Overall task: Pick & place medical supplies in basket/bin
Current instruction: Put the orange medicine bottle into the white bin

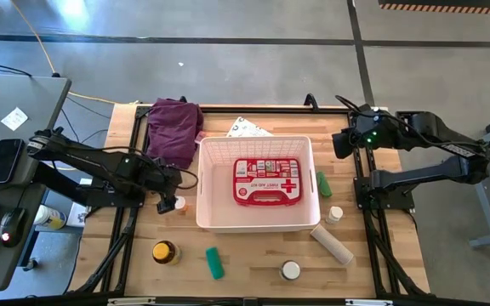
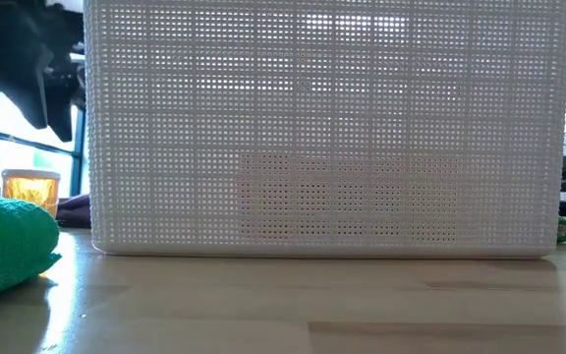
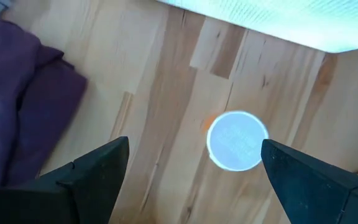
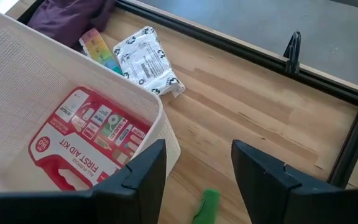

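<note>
While spread wide, left end effector (image 3: 191,168) hovers above white-capped bottle (image 3: 237,140), touching nothing.

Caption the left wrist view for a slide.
Open left gripper poised above a white-capped bottle on the wooden table, beside the purple cloth.

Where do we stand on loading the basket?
Done: only the red first-aid kit lies in the basket. In hand: the open left pincer is above a white-capped bottle, not gripped. Left: amber bottle, green roll, beige roll, white packet, pill organizer. Right pincer holds nothing.
</note>
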Controlling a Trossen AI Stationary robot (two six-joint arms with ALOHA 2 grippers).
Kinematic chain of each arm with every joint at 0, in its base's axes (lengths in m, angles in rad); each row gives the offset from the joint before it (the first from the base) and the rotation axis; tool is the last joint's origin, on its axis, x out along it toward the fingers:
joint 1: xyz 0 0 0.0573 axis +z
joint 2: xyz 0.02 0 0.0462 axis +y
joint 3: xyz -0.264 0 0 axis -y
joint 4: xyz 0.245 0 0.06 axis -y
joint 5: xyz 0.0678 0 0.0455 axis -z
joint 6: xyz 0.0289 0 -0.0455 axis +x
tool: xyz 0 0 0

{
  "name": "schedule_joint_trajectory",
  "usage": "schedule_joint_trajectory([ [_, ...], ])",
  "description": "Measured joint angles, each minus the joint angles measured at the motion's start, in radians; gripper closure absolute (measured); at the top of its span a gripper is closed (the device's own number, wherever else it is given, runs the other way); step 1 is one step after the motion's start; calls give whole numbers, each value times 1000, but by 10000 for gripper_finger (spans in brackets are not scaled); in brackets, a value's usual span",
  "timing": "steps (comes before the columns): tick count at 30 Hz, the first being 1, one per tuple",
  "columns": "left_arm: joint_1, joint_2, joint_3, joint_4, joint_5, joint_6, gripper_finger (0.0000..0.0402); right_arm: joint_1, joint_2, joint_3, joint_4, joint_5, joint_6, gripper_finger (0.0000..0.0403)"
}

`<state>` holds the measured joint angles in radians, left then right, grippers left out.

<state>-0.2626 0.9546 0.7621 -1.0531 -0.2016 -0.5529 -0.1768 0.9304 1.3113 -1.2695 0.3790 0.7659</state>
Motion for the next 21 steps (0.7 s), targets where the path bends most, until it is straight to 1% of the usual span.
schedule_joint_trajectory([
  [5,0,-22,-68,30,12,2,2,0,1,0,-18,4,35,229],
  [12,0,-55,-124,115,9,27,2,0,13,0,-44,8,69,229],
  [21,0,-67,-135,147,12,32,2,0,46,0,-51,0,90,229],
])
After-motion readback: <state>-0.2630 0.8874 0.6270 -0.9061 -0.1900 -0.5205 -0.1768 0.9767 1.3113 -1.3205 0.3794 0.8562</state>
